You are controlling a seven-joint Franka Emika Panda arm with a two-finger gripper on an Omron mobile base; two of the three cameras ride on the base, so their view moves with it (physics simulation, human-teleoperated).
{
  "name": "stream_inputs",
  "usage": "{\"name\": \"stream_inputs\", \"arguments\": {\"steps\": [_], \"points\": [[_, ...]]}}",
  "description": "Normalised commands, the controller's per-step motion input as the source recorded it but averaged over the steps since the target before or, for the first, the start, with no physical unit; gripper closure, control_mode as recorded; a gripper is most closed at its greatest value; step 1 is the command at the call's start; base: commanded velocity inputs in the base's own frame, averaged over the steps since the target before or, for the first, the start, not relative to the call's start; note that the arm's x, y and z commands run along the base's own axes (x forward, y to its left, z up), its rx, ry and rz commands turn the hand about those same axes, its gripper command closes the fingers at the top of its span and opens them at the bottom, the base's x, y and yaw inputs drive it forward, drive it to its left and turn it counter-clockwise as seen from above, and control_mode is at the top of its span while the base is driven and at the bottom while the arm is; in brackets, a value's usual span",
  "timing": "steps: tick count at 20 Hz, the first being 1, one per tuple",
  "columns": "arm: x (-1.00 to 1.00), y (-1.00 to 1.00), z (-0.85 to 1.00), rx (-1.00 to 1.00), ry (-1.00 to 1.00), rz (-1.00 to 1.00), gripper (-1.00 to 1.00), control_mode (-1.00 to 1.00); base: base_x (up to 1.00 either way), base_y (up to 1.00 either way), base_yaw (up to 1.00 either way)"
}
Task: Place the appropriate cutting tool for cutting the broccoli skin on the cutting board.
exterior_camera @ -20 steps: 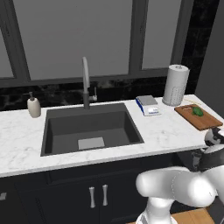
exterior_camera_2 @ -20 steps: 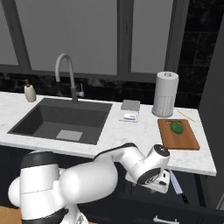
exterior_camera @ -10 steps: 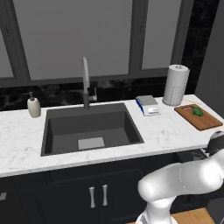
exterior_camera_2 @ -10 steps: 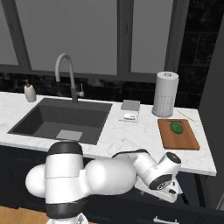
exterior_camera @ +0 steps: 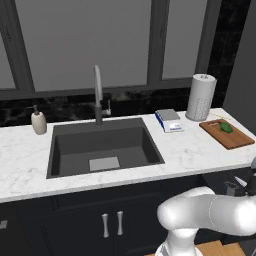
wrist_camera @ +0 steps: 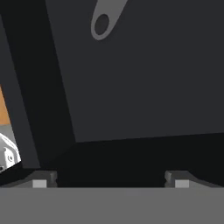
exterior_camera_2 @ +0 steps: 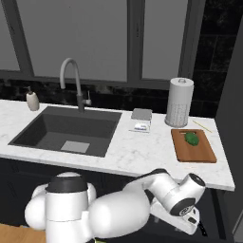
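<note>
The reddish-brown cutting board (exterior_camera: pixel 236 140) (exterior_camera_2: pixel 182 151) lies at the right end of the counter. On it rests the small dark-green broccoli (exterior_camera: pixel 225 127) (exterior_camera_2: pixel 191 138). My gripper (wrist_camera: pixel 110 179) is below counter level at the right, inside a dark open drawer (wrist_camera: pixel 144 87), and is open with nothing between its widely spread fingertips (wrist_camera: pixel 43 179). A grey metal tool end with an oval hole (wrist_camera: pixel 105 19) lies on the drawer floor ahead of the gripper, apart from it. The hand (exterior_camera_2: pixel 190 216) (exterior_camera: pixel 240 186) hangs low in front of the cabinet. A dark handle (exterior_camera_2: pixel 202 231) pokes out beside it.
A dark sink (exterior_camera: pixel 105 147) with a faucet (exterior_camera: pixel 98 100) fills the counter's middle. A blue-and-white scale (exterior_camera: pixel 169 120) and a paper towel roll (exterior_camera: pixel 201 97) stand near the board. A soap dispenser (exterior_camera: pixel 38 121) is at far left. The counter's front edge runs above the hand.
The arm has swung down and to the right. The hand has dropped from counter-edge height to below the counter, into the drawer.
</note>
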Motion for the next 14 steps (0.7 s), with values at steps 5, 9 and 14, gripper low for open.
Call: {"name": "stream_inputs", "arguments": {"steps": [5,9,14], "points": [[-1.0,-0.2,-0.12,0.01,-0.04,-0.08,-1.0,-1.0,0.0,0.0,0.0],[-1.0,-0.17,-0.07,0.0,-0.01,-0.04,-1.0,-1.0,0.0,0.0,0.0],[0.16,-0.01,0.46,-0.15,0.0,0.0,-1.0,-1.0,0.0,0.0,0.0]]}}
